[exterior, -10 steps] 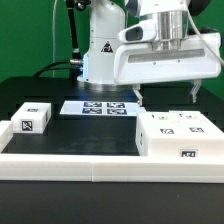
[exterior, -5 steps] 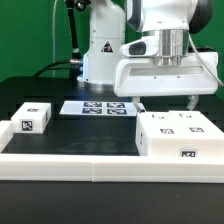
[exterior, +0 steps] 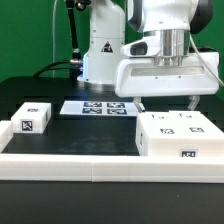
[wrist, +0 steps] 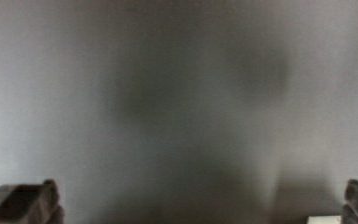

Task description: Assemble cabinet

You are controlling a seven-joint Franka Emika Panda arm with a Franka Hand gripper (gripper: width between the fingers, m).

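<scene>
**Inspector:** State of the hand?

**Observer:** The hand [exterior: 167, 101] is open, jaws spread wide. It hangs behind the box, clear of it, gripping nothing. In the wrist view the fingers [wrist: 25, 205] show far apart, with only a blurred grey surface between them. I cannot tell what that surface is.

**Inspector:** Where is the cabinet?

**Observer:** The box [exterior: 180, 135] is white, with tags on its top and front. It stands on the black desk [exterior: 100, 135] at the exterior view's right, just behind the rail [exterior: 70, 165]. A smaller tagged panel [exterior: 34, 118] sits well apart from it, at the exterior view's left.

**Inspector:** Other items?

**Observer:** The marker board [exterior: 100, 107] lies flat on the desk, farther back, between panel and box, near the arm's base.
</scene>
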